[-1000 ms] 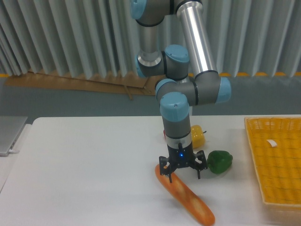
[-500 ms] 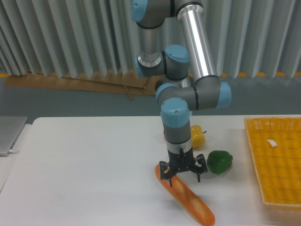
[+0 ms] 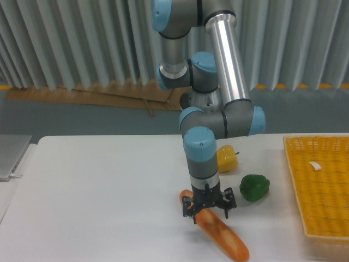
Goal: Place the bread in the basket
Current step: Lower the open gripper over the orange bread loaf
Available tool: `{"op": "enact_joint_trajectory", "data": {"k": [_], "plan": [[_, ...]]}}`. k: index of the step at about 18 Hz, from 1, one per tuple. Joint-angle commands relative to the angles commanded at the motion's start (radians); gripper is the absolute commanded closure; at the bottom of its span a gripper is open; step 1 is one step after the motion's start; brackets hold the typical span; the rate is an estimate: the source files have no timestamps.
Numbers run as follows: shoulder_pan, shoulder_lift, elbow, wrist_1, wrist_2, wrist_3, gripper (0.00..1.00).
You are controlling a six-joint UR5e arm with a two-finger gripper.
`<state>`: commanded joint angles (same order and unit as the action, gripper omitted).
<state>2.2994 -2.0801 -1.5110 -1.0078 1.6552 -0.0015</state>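
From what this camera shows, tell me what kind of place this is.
Probably a robot lab or test cell: an arm stands at a plain white table set with toy food, a bread and peppers, before a grey pleated curtain.

A white tabletop [image 3: 98,191] is seen carrying several things. The bread [image 3: 223,237] is laid diagonally near the front edge. A green pepper [image 3: 254,187] is set just right of it, and a yellow pepper [image 3: 227,159] is placed behind. The basket [image 3: 322,185] is rested at the right edge, and a grey flat object [image 3: 11,155] is seen at the left edge.
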Motion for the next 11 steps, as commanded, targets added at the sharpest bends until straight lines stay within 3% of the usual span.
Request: {"op": "enact_joint_trajectory", "data": {"k": [11], "plan": [[0.017,-0.015,-0.006,0.005,0.005,0.006,0.00]]}}
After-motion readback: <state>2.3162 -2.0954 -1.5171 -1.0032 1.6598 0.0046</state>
